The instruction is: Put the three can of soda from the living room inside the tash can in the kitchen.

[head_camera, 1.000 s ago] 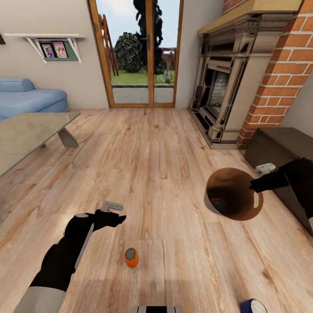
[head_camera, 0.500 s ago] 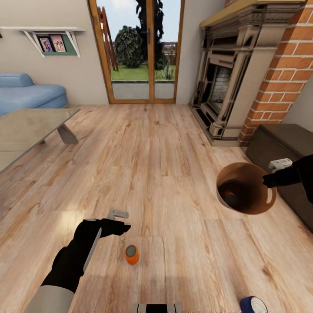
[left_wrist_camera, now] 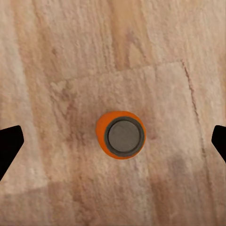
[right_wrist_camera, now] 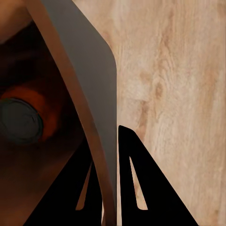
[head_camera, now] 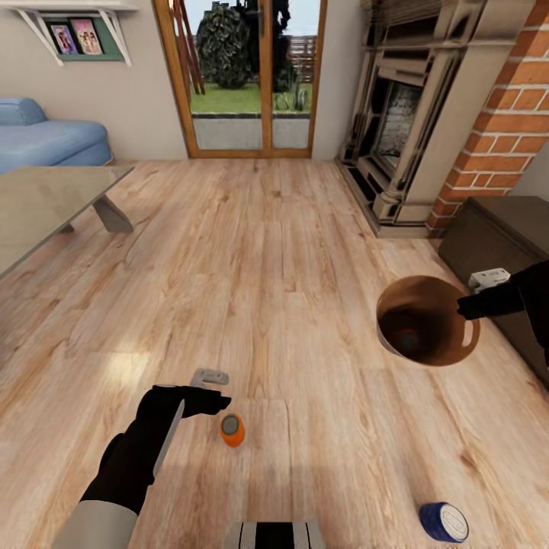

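Orange is the colour of the can (head_camera: 232,430) that stands upright on the wood floor (head_camera: 290,252) at the lower middle of the head view, with a dull grey top; it is just beside the left tool (head_camera: 216,399). In the left wrist view this can (left_wrist_camera: 120,135) sits in the middle between the two dark fingertips (left_wrist_camera: 9,143), which are far apart at the edges of the frame — the left tool is wide and holds nothing. The copper-brown trash can (head_camera: 463,352) is at the right of the head view, tilted, and the right tool (head_camera: 467,306) is closed over its rim; in the right wrist view the thin wall (right_wrist_camera: 89,94) of the bin passes between the two fingers (right_wrist_camera: 136,188). Inside the bin one orange can (right_wrist_camera: 21,120) lies at the bottom, so I judge that one of three cans is already put in. The blue can (head_camera: 444,522) rests on the floor at the lower right corner, well apart from both tools. Two cans are left to collect, and the bin is in the living room — near the brick fireplace (head_camera: 427,114) and the dark cabinet (head_camera: 496,252) — so it must, I think, also be carried to the kitchen.
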